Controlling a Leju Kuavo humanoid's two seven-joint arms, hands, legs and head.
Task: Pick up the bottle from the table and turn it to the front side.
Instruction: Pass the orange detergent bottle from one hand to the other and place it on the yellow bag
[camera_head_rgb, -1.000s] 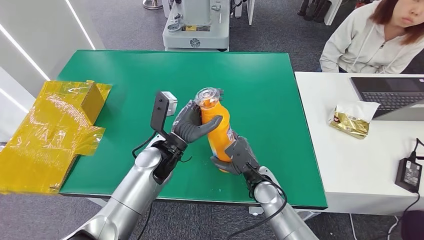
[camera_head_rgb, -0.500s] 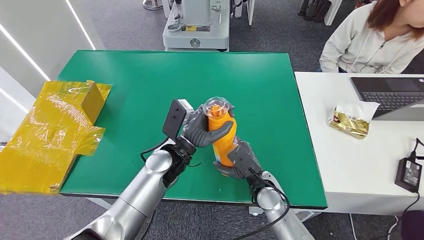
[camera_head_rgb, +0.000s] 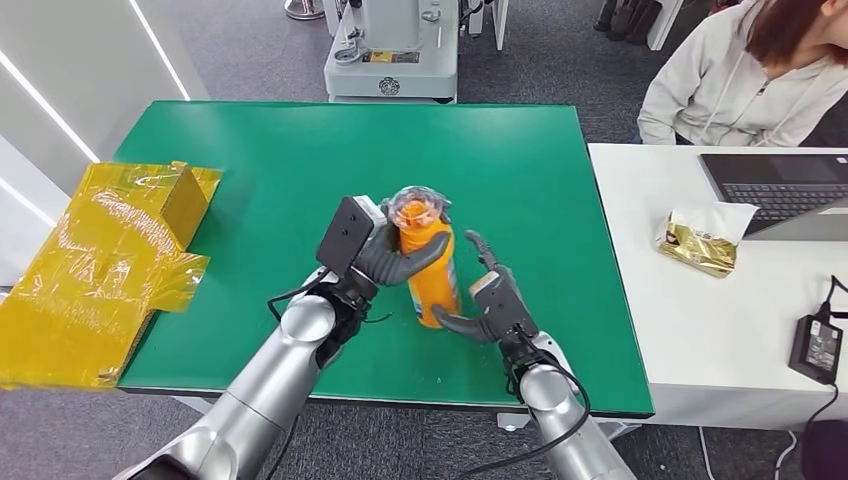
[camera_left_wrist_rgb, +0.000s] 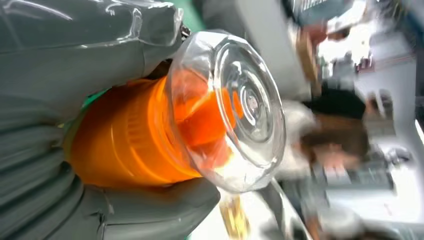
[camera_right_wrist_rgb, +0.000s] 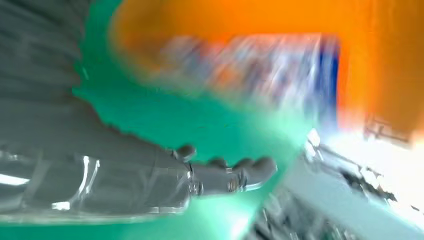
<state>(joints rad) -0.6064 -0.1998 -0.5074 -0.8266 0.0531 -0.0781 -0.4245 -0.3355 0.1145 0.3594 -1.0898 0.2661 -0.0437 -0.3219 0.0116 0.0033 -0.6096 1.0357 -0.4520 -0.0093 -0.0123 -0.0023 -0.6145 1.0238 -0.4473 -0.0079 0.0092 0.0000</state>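
We are seeing the orange bottle (camera_head_rgb: 433, 275) near the middle of the green table (camera_head_rgb: 250, 160), somewhat toward the near edge, leaning a little, with its clear domed cap (camera_head_rgb: 417, 205) uppermost. We cannot tell from the head view whether its base is touching the tabletop. The left hand (camera_head_rgb: 392, 255) is gripping the bottle high up, its dark fingers (camera_head_rgb: 425, 256) wrapping across the orange body just below the cap. In the left wrist view the same cap (camera_left_wrist_rgb: 235, 107) is sitting in front of the lens, orange neck behind it, with the grey thumb and fingers (camera_left_wrist_rgb: 155, 202) closing round the bottle (camera_left_wrist_rgb: 120, 145) on either side.

The right hand (camera_head_rgb: 487, 300) is sitting just beside the bottle's lower part, on the side toward the white table, with its fingers spread and holding nothing; one fingertip is reaching toward the base. The right wrist view is blurred, yet we are making out an extended finger (camera_right_wrist_rgb: 235, 175) over the green surface and the bottle's orange wall with a blue and white label (camera_right_wrist_rgb: 260, 70) apart from it.

A crumpled yellow wrapping (camera_head_rgb: 100, 260) is hanging over the table's left edge. A white table (camera_head_rgb: 700, 340) is standing beside the right edge, carrying a laptop (camera_head_rgb: 780, 190), a gold packet (camera_head_rgb: 703, 245) and a black power adapter (camera_head_rgb: 818, 348). A person in a pale hooded top (camera_head_rgb: 740, 85) is sitting behind it.
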